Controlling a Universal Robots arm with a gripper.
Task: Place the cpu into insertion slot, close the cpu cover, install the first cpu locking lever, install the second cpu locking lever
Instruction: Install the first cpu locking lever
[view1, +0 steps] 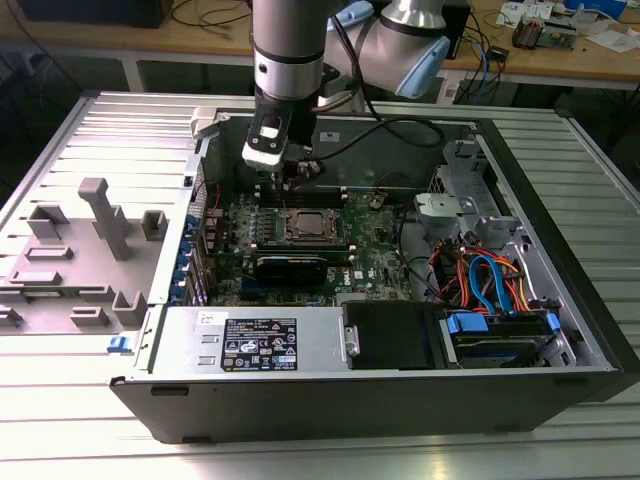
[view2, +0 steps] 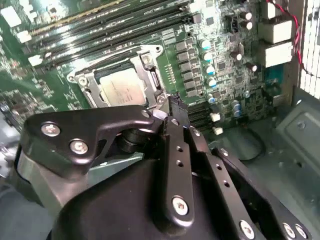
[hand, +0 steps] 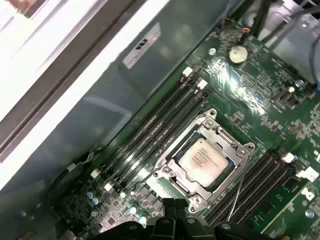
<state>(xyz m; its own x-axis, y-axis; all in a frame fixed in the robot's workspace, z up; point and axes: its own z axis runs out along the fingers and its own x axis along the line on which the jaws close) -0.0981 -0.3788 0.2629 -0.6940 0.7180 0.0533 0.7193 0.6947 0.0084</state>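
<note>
The cpu (hand: 204, 161) lies flat in the insertion slot (hand: 210, 116), its silver-grey top showing. The cpu cover (hand: 172, 172), a silver frame, is down around the chip. A thin wire locking lever (hand: 239, 187) runs along one side of the socket. The second wrist view shows the cpu (view2: 122, 87) and cover (view2: 146, 64) just beyond my gripper (view2: 172, 107), whose black fingers meet at the tip with nothing held. In the exterior view the gripper (view1: 290, 180) hangs inside the open computer case just behind the socket (view1: 310, 228), toward that view's left.
Long black memory slots (hand: 150, 135) flank the socket on both sides. The case walls (view1: 560, 200) enclose the board. A power supply (view1: 255, 342) fills the front, with a drive bay and blue cables (view1: 490, 285) at the exterior view's right. A grey fixture (view1: 95, 235) stands on the table outside.
</note>
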